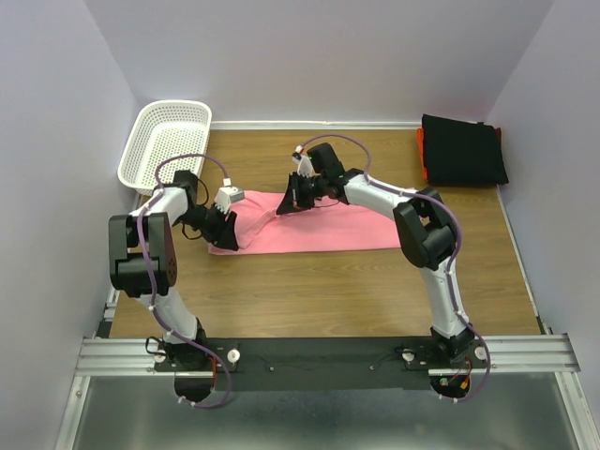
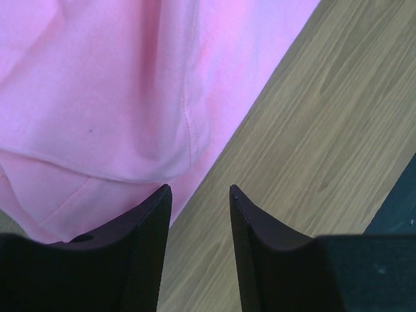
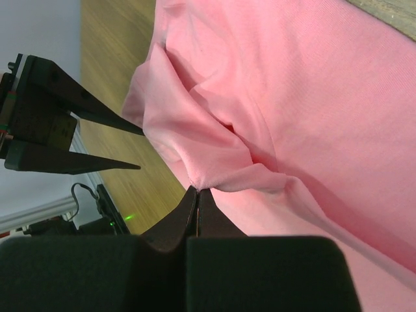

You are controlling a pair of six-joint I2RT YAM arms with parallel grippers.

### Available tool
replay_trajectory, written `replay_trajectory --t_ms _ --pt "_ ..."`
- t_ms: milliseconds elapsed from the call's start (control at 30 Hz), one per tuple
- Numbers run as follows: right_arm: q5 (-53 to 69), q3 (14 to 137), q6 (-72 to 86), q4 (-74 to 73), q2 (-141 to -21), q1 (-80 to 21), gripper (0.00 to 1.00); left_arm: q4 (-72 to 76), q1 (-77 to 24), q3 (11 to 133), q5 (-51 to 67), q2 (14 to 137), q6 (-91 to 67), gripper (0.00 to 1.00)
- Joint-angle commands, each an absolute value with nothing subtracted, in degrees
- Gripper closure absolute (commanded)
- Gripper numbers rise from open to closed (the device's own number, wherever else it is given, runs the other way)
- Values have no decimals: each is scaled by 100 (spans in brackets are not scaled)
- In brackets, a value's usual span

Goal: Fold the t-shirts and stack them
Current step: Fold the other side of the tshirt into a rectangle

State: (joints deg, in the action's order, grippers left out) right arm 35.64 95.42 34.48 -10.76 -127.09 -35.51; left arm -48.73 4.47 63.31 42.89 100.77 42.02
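The step in hand appears to be the folding of the pink t-shirt (image 1: 319, 225), which lies as a long band across the middle of the table (image 1: 328, 300). It reaches from the left arm's side towards the right. The black t-shirt (image 1: 464, 150) sits folded in the far right corner. It rests on the orange-red t-shirt (image 1: 421, 150), of which only an edge shows. By that, two shirts look done and the pink one is the last.

The right gripper (image 3: 197, 190) is closed tight on a peak of pink cloth near the far edge of the band and lifts it a little. The left gripper (image 2: 200, 190) stands roughly half open at the band's left end and holds nothing. Bare wood and the shirt's edge show between its jaws.

The next move probably calls for the left gripper to close on the cloth while the right arm holds still. The left arm would need to take a fresh hold or pin the cloth so that the layers do not drag.

The top view alone shows the stack, the white lattice basket (image 1: 141, 155) at the far left, and the shirt's whole outline. The right wrist view shows the pinch itself and the loose creases running from it, with the left gripper's parted jaws beyond. The left wrist view shows a stitched hem and the shirt's edge between the open jaws.
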Motion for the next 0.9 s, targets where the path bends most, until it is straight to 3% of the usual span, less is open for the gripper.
replay_trajectory --t_ms 0,233,333,367,500,867 --pt "3709 9624 3463 -1081 -12797 -3525 99 -4597 404 6381 4658 10230 4000 51" --pt "3727 9633 3489 -1081 -12814 -3525 100 -4403 387 6442 4808 10397 3815 54" --pt "3735 9633 3489 -1081 -12814 -3524 99 -4421 378 6495 4887 10406 3806 70" --pt "3744 9624 3489 -1081 -12814 -3507 100 -4421 378 6513 4904 10389 3814 81" --pt "3744 9633 3480 -1081 -12806 -3472 99 -4517 387 6653 4887 10222 3814 100" --pt "3735 9677 3472 -1064 -12850 -3393 100 -4403 501 7549 4711 10397 3560 100"
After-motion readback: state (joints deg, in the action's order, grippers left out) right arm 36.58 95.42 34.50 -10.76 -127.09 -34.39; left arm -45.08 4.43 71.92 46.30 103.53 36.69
